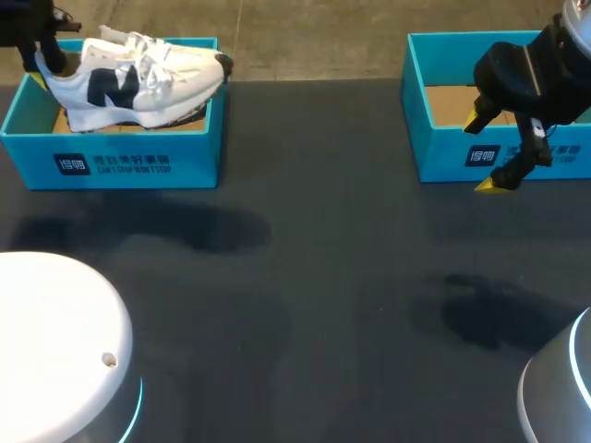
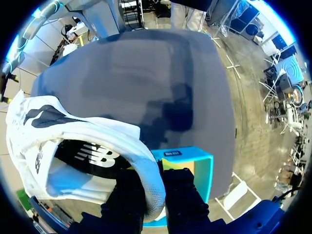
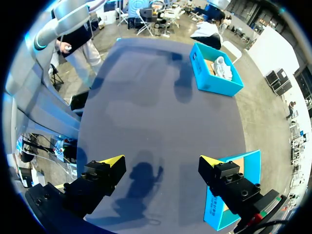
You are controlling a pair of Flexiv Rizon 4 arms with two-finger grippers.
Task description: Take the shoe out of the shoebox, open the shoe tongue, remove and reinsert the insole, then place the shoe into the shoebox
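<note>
- The white sneaker (image 1: 138,83) hung tilted above the left shoebox (image 1: 111,161) at the table's 10 o'clock, with its toe poking over the box's right wall.
- The left gripper (image 2: 155,192) was clamped on the white sneaker's heel collar, one finger inside and one outside.
- The right gripper (image 3: 161,163) hung spread wide, holding nothing, above the dark table (image 1: 305,277) by the right shoebox (image 1: 443,152) at 2 o'clock.

Robot lab or test hall. Signs: left arm base (image 1: 55,341) and right arm base (image 1: 557,392), round, blue-lit rims, at dark table (image 1: 323,277); teal shoebox (image 1: 443,159) beside right fingers (image 1: 488,185); white shoe (image 1: 138,83) over second shoebox (image 1: 111,164), heel between left fingers (image 2: 179,195).
</note>
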